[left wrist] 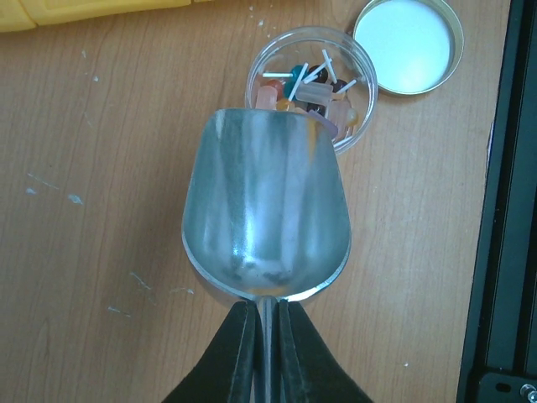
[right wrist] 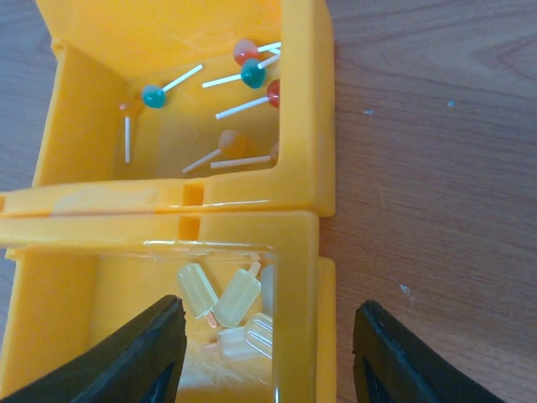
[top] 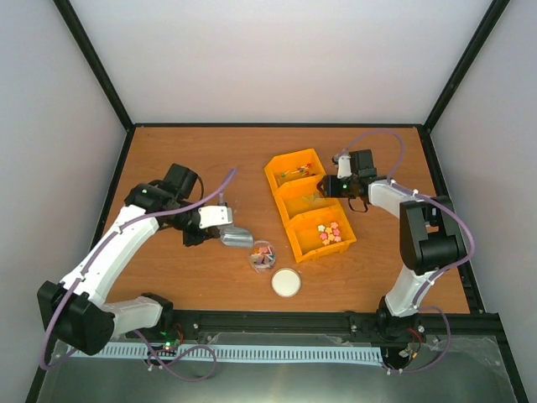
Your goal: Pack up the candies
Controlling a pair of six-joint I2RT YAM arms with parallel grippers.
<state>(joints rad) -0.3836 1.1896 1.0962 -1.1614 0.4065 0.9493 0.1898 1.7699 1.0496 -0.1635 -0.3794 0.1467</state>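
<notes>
At the table's centre, a clear jar [left wrist: 372, 84] holds a small heap of candies [left wrist: 306, 88]; its lid [left wrist: 409, 44] lies off, just beside it; the left claw [left wrist: 264, 323] is clamped on the handle of a metal scoop [left wrist: 264, 210], bowl apparently empty, lip over the jar's rim; the right claw [right wrist: 268, 311] gapes wide astride a wall of the yellow bins [right wrist: 302, 109], gripping nothing; more sweets lie in the bins; judged partway: filling and capping outstanding.
</notes>
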